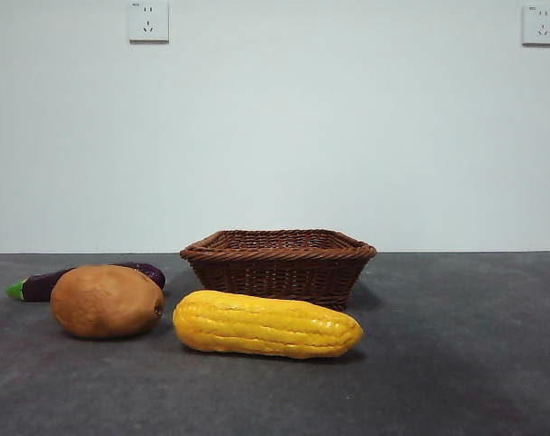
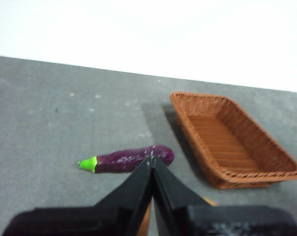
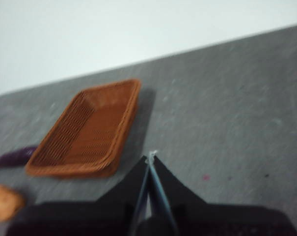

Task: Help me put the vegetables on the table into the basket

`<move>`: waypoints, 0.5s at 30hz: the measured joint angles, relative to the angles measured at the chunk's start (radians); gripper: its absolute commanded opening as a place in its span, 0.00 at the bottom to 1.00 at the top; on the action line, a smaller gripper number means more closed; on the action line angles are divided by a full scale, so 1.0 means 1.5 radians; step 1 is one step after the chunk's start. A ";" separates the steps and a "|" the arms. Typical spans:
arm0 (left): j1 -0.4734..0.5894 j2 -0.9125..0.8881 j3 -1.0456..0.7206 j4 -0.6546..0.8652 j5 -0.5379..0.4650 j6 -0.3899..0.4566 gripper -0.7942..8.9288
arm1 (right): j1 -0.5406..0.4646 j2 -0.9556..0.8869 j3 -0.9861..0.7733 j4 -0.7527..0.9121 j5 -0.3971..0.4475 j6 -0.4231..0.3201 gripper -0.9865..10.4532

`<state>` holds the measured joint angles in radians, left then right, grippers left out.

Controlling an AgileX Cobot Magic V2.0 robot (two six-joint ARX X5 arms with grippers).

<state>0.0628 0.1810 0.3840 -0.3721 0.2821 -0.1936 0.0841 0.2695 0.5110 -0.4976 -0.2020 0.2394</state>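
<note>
In the front view the yellow corn cob (image 1: 267, 324) lies on the table (image 1: 456, 363) in front of the brown wicker basket (image 1: 279, 263). The brown potato (image 1: 107, 301) sits left of the corn, with the purple eggplant (image 1: 52, 282) behind it. Neither arm shows in the front view. My left gripper (image 2: 151, 160) is shut and empty, high above the table, with the eggplant (image 2: 126, 159) and the empty basket (image 2: 231, 140) in its view. My right gripper (image 3: 151, 156) is shut and empty, above the table beside the basket (image 3: 89, 130); the potato (image 3: 3, 201) and the eggplant's tip (image 3: 13, 156) show at the edge.
A pale wall with two sockets (image 1: 148, 21) (image 1: 540, 24) stands behind the table. Bare grey table surface lies right of the basket (image 1: 475, 309) and along the front edge.
</note>
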 measured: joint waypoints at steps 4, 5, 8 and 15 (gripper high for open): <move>0.000 0.061 0.086 -0.068 0.059 0.006 0.08 | 0.000 0.071 0.101 -0.073 -0.059 -0.026 0.08; 0.000 0.076 0.105 -0.087 0.078 0.011 0.08 | 0.000 0.087 0.125 -0.091 -0.071 -0.033 0.08; -0.001 0.129 0.167 -0.143 0.129 0.032 0.08 | 0.000 0.137 0.197 -0.159 -0.098 -0.058 0.08; -0.012 0.225 0.296 -0.261 0.167 0.093 0.08 | 0.000 0.222 0.323 -0.290 -0.110 -0.139 0.08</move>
<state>0.0448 0.5190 0.8272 -0.7643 0.5320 -0.0536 0.0841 0.6022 0.9962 -0.9333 -0.3676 0.0315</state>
